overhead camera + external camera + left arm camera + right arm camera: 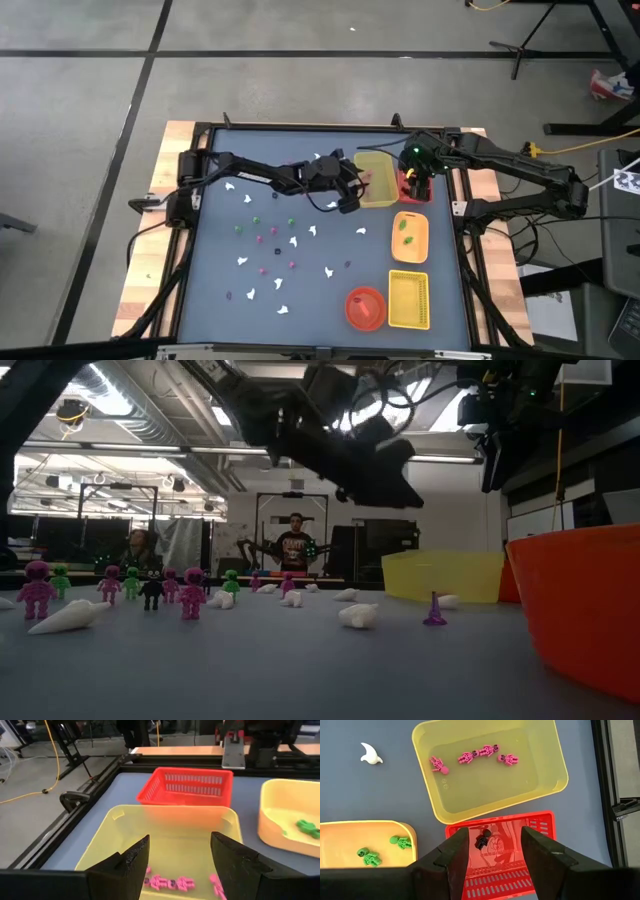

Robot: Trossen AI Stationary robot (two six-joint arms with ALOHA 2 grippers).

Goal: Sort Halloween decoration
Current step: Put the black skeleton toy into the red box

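Small white ghosts (272, 237), pink, green and dark figures lie scattered on the blue mat. My left gripper (177, 865) is open and hovers above the near rim of the clear yellow tray (120, 817), where several pink figures (170, 882) lie on the floor. My right gripper (495, 852) is open above the red basket (540, 820). A black figure (482, 840) shows in the basket between its fingers, apart from both. Green figures (370, 857) lie in the orange tray (350, 827).
A yellow mesh basket (408, 300) and the round red-orange bowl (365, 307) stand near the table's front right corner. A purple cone (434, 610) stands on the mat. The raised black table frame (190, 250) borders the mat. People stand in the room behind.
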